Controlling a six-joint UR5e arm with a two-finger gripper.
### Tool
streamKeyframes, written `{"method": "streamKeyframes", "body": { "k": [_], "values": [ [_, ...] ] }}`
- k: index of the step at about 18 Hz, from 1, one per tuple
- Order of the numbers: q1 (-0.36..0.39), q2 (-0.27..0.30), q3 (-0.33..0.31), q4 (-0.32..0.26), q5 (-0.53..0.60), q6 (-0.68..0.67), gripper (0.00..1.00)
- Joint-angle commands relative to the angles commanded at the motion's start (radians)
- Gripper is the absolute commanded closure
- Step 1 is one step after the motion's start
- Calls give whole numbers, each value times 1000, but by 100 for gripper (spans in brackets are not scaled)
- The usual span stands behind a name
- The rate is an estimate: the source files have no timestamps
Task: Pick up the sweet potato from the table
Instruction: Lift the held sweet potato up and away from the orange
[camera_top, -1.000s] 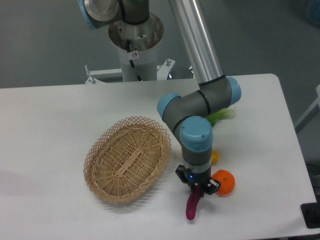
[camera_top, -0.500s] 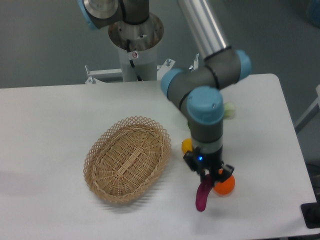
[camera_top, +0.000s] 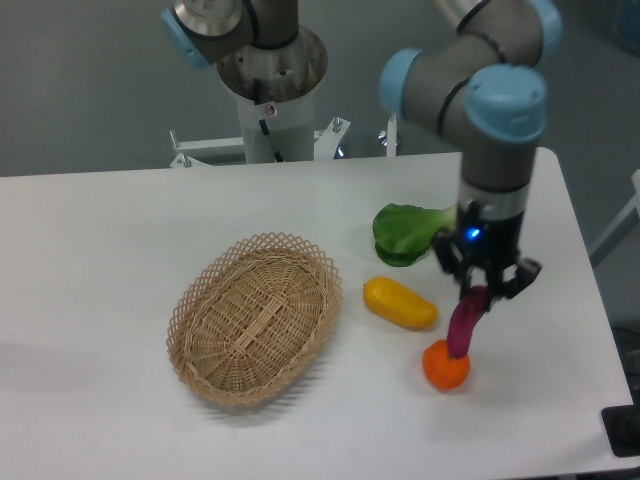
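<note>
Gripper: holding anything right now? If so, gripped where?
Yes. The gripper is shut on the sweet potato, pinching its upper end; the rest hangs down above the orange.

The arm (camera_top: 497, 150) has grey joints with light-blue caps, a silver tube and black jaws.

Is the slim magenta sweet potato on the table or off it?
Off it: the slim magenta sweet potato hangs from the shut claw, its lower end before the round orange.

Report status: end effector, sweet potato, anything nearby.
End effector shut on sweet potato, hanging clear of the table. Orange right below its tip. Yellow vegetable, leafy green and basket off to the side.
</note>
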Motion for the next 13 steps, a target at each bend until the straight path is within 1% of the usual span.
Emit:
{"method": "streamKeyframes", "body": {
  "k": [2, 4, 13],
  "values": [
    [26, 12, 0, -9, 0, 40, 74],
    [34, 18, 0, -14, 0, 52, 74],
    [32, 20, 0, -9, -2, 51, 73]
  ]
}}
